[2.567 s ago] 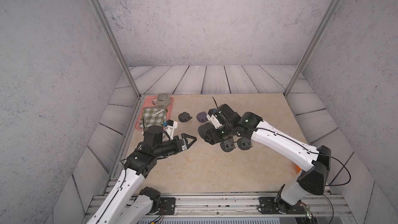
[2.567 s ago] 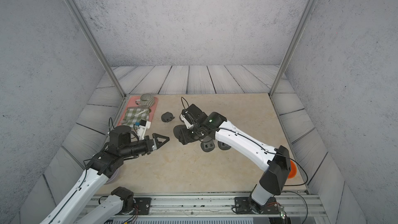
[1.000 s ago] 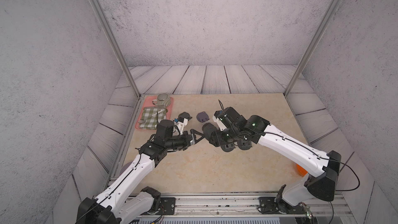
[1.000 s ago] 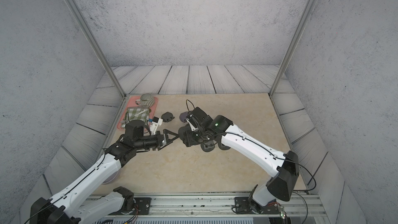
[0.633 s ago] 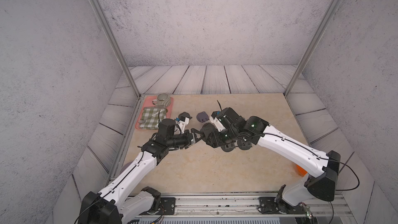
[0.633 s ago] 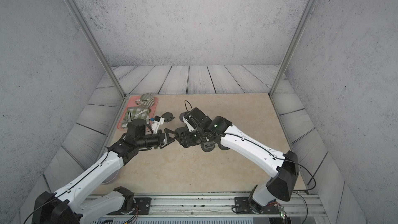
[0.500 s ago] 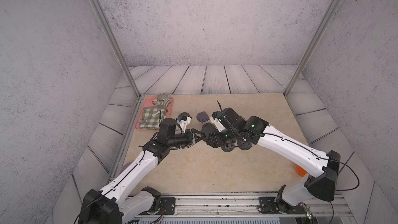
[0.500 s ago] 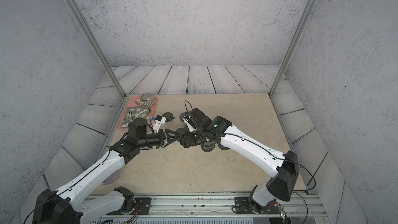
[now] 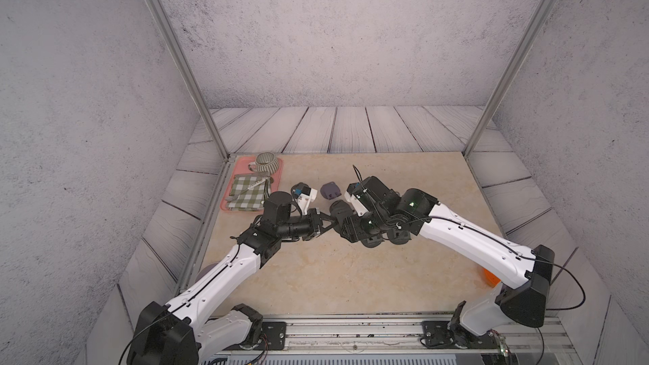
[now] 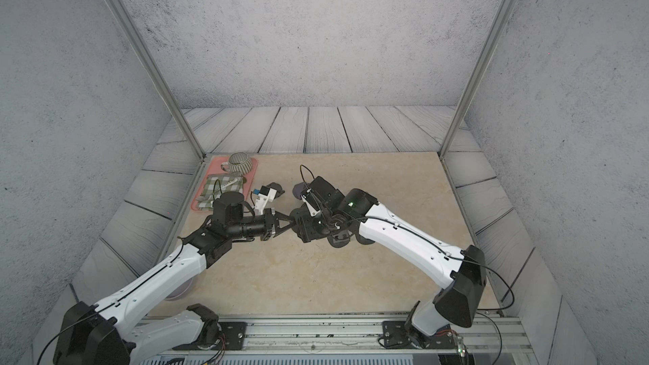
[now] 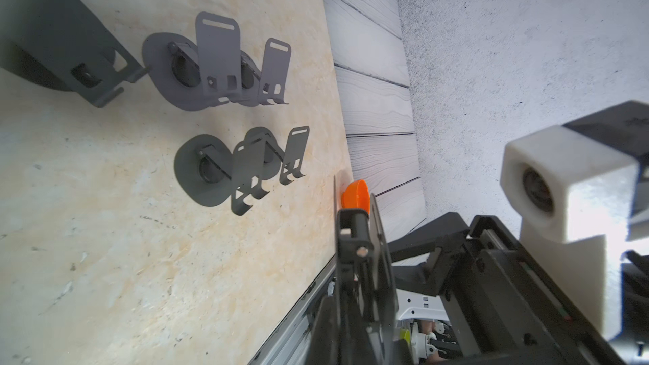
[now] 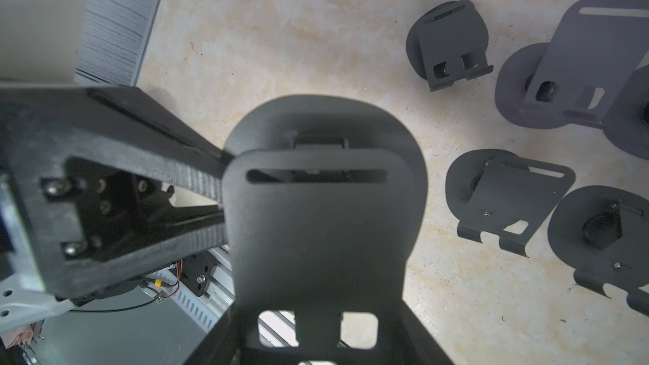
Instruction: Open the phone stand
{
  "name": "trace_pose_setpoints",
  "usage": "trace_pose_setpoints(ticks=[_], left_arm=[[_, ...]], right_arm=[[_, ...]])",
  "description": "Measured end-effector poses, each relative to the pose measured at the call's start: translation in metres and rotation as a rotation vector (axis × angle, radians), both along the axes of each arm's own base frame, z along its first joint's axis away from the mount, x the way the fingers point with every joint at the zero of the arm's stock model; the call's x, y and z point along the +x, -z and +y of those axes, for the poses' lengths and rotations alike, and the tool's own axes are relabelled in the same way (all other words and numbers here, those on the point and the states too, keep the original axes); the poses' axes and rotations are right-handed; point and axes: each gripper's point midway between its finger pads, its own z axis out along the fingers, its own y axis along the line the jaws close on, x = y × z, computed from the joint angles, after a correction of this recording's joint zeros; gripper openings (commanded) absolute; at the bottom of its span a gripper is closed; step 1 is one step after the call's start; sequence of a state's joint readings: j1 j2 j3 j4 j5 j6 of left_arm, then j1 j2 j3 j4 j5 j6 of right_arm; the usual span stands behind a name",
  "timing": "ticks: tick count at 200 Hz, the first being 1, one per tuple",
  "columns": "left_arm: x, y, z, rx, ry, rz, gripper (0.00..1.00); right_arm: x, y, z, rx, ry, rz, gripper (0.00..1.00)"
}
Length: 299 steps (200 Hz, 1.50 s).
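A dark, folded phone stand (image 12: 316,226) hangs above the table, held between both arms in both top views (image 9: 341,213) (image 10: 301,217). My right gripper (image 9: 352,231) holds its lower end with its jaws partly open, and its fingers are hidden behind the stand in the right wrist view. My left gripper (image 9: 330,221) comes in from the left and is shut on the stand's side. Its black fingers (image 12: 196,177) pinch the edge of the front plate. In the left wrist view the stand (image 11: 380,258) shows edge-on between those fingers.
Several other dark phone stands lie on the table: opened ones (image 11: 217,61) (image 11: 242,166), a folded one (image 12: 449,43) and a purple-grey one (image 9: 330,190). A pink tray (image 9: 279,174) with a striped cup and checked cloth sits at the back left. An orange object (image 9: 490,277) lies near the right arm's base.
My left arm has reached right to the stand held up by the right gripper, and its jaws have gone from open to shut on the plate edge. The right arm barely moved.
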State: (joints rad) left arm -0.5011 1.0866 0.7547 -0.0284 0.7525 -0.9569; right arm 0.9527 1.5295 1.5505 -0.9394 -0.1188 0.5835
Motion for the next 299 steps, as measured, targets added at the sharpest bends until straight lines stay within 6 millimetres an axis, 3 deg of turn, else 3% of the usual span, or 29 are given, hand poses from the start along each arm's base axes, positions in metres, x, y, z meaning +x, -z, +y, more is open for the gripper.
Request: trace_pose_setpoints(ticks=[56, 146, 154, 163, 171, 202, 251, 299], left_arm=[[-0.011, -0.006, 0.018, 0.175, 0.019, -0.156, 0.00], [-0.026, 0.004, 0.039, 0.340, 0.041, -0.287, 0.00], [-0.026, 0.004, 0.039, 0.340, 0.040, -0.290, 0.00], [-0.026, 0.004, 0.039, 0.341, 0.039, -0.291, 0.00], [-0.025, 0.007, 0.041, 0.356, 0.033, -0.287, 0.00], [-0.029, 0.028, 0.050, 0.424, 0.034, -0.213, 0.00], [-0.037, 0.029, 0.050, 0.418, 0.062, -0.206, 0.00], [-0.046, 0.020, 0.052, 0.389, 0.065, -0.234, 0.00]], right_arm=[[-0.010, -0.013, 0.007, 0.017, -0.070, 0.022, 0.51], [-0.027, -0.010, 0.018, 0.022, -0.173, 0.102, 0.55], [-0.027, -0.011, 0.018, 0.022, -0.174, 0.105, 0.63], [-0.027, -0.011, 0.019, 0.022, -0.176, 0.108, 0.87], [-0.028, -0.012, 0.020, 0.024, -0.180, 0.113, 1.00], [-0.025, -0.029, 0.027, 0.071, -0.201, 0.077, 0.99], [-0.019, -0.040, 0.032, 0.096, -0.215, 0.043, 0.99], [-0.010, -0.018, 0.048, 0.077, -0.221, 0.080, 0.99]])
